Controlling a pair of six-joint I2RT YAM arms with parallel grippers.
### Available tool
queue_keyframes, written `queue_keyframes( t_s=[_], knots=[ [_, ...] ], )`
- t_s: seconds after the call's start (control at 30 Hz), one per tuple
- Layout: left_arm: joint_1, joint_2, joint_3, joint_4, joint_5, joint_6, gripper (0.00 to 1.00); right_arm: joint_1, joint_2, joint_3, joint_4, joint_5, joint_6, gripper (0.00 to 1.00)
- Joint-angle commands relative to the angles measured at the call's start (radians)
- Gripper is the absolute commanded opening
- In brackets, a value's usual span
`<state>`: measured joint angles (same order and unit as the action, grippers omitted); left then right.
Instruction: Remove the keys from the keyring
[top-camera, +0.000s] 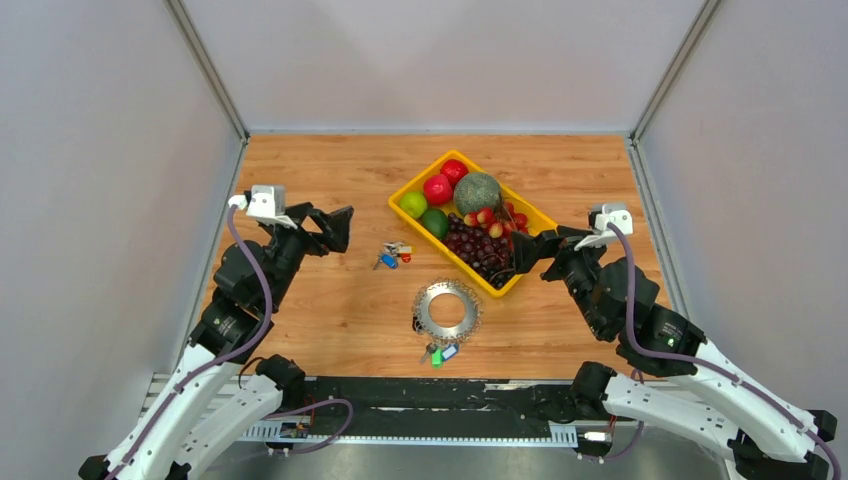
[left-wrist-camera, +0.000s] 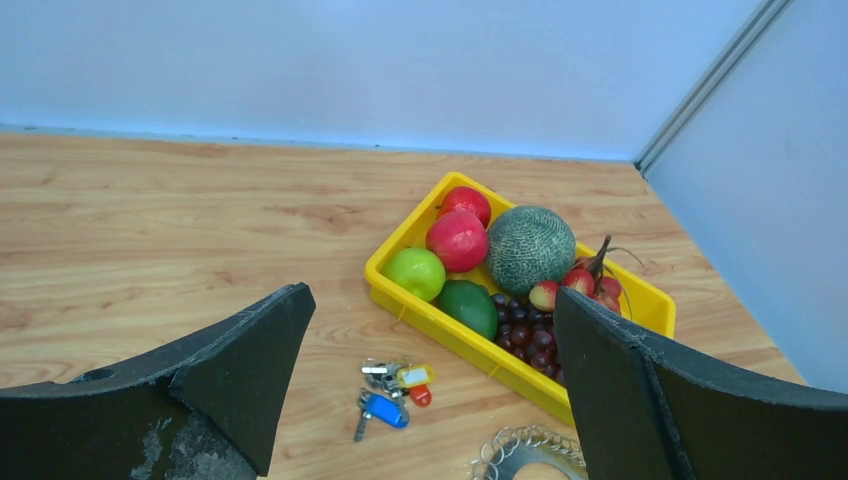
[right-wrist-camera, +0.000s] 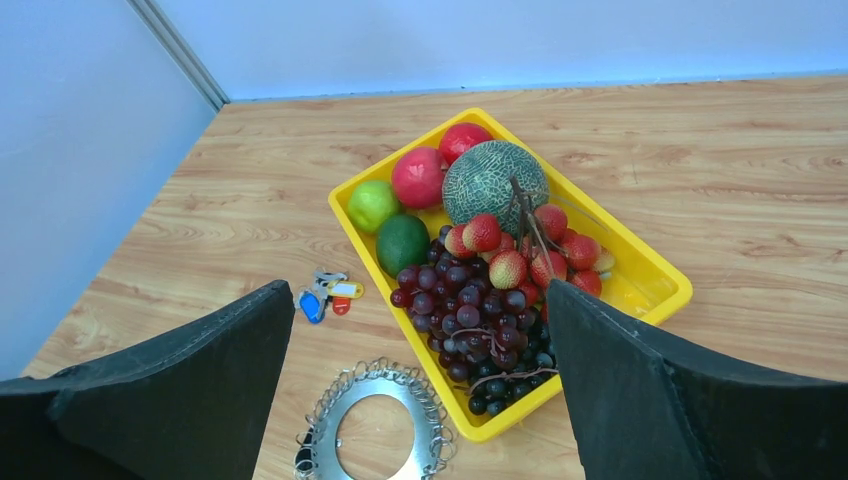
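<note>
The keyring (top-camera: 447, 311), a large silver ring fringed with small metal loops, lies flat on the wooden table near the front middle. It also shows in the right wrist view (right-wrist-camera: 375, 432) and partly in the left wrist view (left-wrist-camera: 525, 456). The keys, one green-capped (top-camera: 437, 359) and one blue-capped (top-camera: 450, 351), hang at its near edge. My left gripper (top-camera: 340, 230) is open and empty, raised at the left. My right gripper (top-camera: 527, 251) is open and empty, over the tray's near end.
A yellow tray (top-camera: 404, 193) with apples, a melon, an avocado, grapes and lychees stands behind the keyring. A small loose bunch with blue and red caps (top-camera: 391, 255) lies left of the tray. Grey walls close in the table.
</note>
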<state>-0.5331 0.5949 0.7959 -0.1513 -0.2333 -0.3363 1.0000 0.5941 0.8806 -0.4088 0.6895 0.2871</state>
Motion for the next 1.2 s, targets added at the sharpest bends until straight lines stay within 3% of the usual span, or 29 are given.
queue_keyframes(
  t_s=[0.0,0.37,0.5,0.63,0.87,1.0,1.17],
  knots=[
    [0.007,-0.022,-0.009,0.046,0.012,-0.011,1.0,0.001,-0.001,0.045,0.008,-0.019,0.014,1.0],
    [0.007,0.0,-0.007,0.015,0.053,0.073,1.0,0.001,0.062,-0.002,0.011,-0.056,0.053,1.0],
    [0.007,0.055,0.021,-0.064,0.098,0.14,1.0,0.001,0.096,-0.035,0.012,-0.117,0.043,1.0],
    [0.006,0.129,0.073,-0.174,0.133,0.081,1.0,0.001,0.153,-0.071,0.014,-0.215,0.039,1.0],
    [0.007,0.123,0.071,-0.283,0.201,-0.043,1.0,0.001,0.341,-0.111,0.063,-0.452,0.03,0.75],
    [0.006,0.046,-0.079,-0.239,0.275,-0.179,1.0,0.001,0.44,-0.141,0.141,-0.544,0.073,0.61],
    [0.006,-0.076,-0.219,-0.169,0.198,-0.254,1.0,0.001,0.577,-0.147,0.255,-0.665,0.058,0.48]
  ],
)
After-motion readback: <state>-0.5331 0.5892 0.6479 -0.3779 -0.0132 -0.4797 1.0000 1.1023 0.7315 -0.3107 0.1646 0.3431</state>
